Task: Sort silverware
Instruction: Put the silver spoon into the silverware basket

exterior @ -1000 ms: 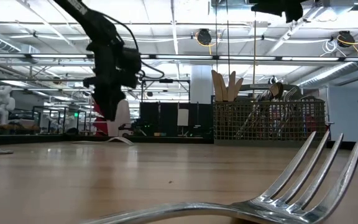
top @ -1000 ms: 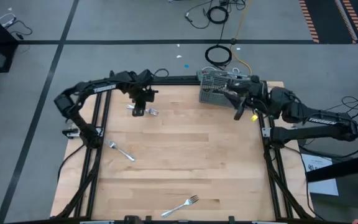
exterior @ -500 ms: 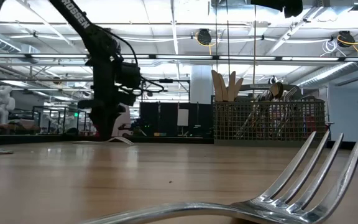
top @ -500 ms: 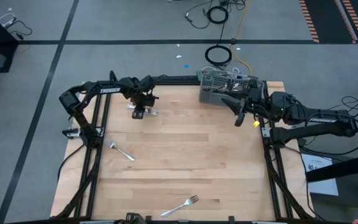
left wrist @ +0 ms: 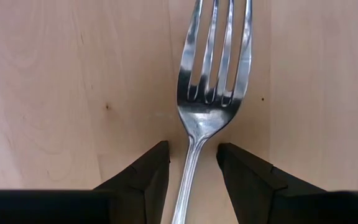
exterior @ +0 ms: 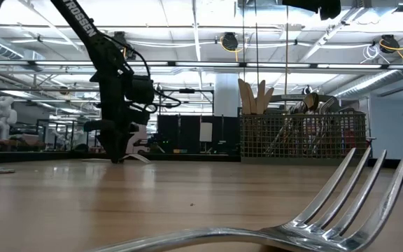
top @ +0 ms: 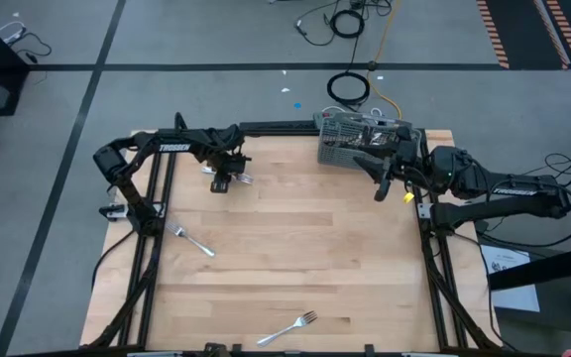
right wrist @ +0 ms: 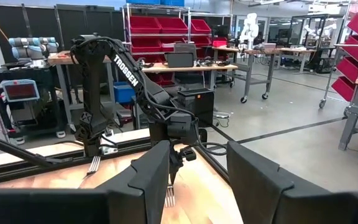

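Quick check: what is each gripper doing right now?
Left gripper: open, fingers either side of a fork handle on the table.
Right gripper: open, holding nothing.

Left gripper (top: 222,183) over fork (top: 240,178), two forks elsewhere

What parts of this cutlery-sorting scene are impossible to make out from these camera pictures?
- Shiny silver fork between the left gripper fingers: handle end cut off by the left wrist view's bottom edge.
- Grey mesh caddy: partly covered by the right arm in the high view; its contents too small to tell.
- Near silver fork: handle cut off by the low view's bottom edge.
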`<state>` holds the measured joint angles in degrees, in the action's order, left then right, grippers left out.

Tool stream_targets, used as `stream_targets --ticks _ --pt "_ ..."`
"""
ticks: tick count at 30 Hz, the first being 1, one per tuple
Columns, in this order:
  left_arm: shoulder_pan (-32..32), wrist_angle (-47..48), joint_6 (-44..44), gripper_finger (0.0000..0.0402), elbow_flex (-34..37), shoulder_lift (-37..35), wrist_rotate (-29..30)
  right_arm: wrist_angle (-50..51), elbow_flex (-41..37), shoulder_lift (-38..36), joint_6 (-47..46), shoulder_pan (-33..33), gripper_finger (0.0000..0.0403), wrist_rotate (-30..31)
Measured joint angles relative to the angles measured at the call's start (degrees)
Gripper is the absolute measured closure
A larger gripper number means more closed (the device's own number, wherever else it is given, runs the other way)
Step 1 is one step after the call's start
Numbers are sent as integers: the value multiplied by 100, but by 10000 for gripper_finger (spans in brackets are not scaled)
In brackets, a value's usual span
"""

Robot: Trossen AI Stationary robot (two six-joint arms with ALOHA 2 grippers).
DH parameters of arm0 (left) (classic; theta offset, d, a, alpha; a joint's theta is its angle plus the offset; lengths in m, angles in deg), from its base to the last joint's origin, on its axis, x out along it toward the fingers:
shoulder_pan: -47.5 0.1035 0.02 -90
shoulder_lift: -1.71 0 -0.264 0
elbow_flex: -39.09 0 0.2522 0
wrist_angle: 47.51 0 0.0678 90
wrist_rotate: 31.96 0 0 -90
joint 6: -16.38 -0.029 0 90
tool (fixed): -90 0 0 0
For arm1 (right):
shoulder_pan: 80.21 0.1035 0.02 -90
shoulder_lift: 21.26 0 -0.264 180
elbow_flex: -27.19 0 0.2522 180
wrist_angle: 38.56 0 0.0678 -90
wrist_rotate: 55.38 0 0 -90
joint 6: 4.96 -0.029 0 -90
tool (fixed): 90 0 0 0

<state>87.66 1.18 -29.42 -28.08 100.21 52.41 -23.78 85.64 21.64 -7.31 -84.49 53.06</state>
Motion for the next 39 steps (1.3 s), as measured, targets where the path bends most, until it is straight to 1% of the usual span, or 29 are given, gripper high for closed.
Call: stream_targets --ticks 3,6,14,18,21,30,36,39 --pt "-11 -36 11 255 7 0 -47 -7 0 0 -1 0 252 0" --pt "-45 -63 42 275 7 2 -132 -74 -2 0 -37 0 252 0" --pt "-125 -158 55 355 7 11 -329 -274 -4 32 -149 0 252 -6" --pt "-127 -153 380 385 -12 11 -348 -351 -4 48 -150 38 252 -35" --pt "-131 -142 680 387 -77 1 -419 -468 -4 48 -151 99 252 -35" --pt "-264 38 935 387 -548 -350 -1224 -924 -7 48 -149 181 252 -36" --pt "-499 57 1372 387 -1063 -398 -1819 -982 -7 48 -304 181 252 118" --pt "-682 15 1407 387 -1364 -400 -2127 -982 -7 46 -302 181 252 118"
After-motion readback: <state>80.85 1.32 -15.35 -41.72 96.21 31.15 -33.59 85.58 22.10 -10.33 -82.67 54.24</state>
